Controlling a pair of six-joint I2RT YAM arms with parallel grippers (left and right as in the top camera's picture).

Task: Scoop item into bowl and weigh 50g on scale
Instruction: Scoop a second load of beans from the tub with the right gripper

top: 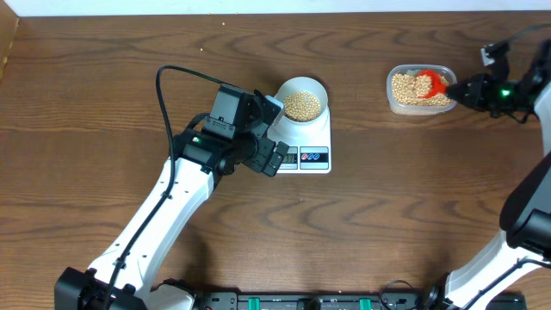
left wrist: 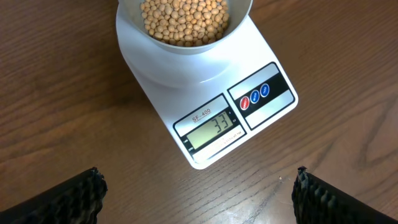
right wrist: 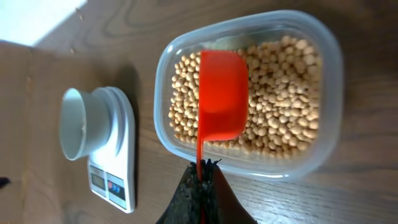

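Overhead, the scale (top: 308, 142) sits mid-desk toward the far side, with the bowl (top: 301, 84) standing on its platform. The bowl holds a layer of beans (left wrist: 186, 18). The clear tub (right wrist: 329, 74) of spare beans lies well apart at the far right of the desk (top: 129, 52).

My left fingers (left wrist: 74, 200) are spread wide and hold nothing. They hang just near of the scale's front edge, so the left wrist camera looks straight down on the display (left wrist: 211, 130). It reads 33, short of the fifty grams wanted.

My right fingers (right wrist: 202, 193) are shut tight on the thin handle of the red scoop (right wrist: 221, 93). Its cup lies over the beans inside the tub. I see beans in the cup.

I judge the step in hand to be another refill: the bowl is partly filled and the weight is about two thirds there.

The next move calls for lifting the loaded cup level out of the tub. It then has to cross left to the bowl without spilling. The gap is small now, so I should tip the load in slowly while watching the number. Overshooting would mean taking beans back out.
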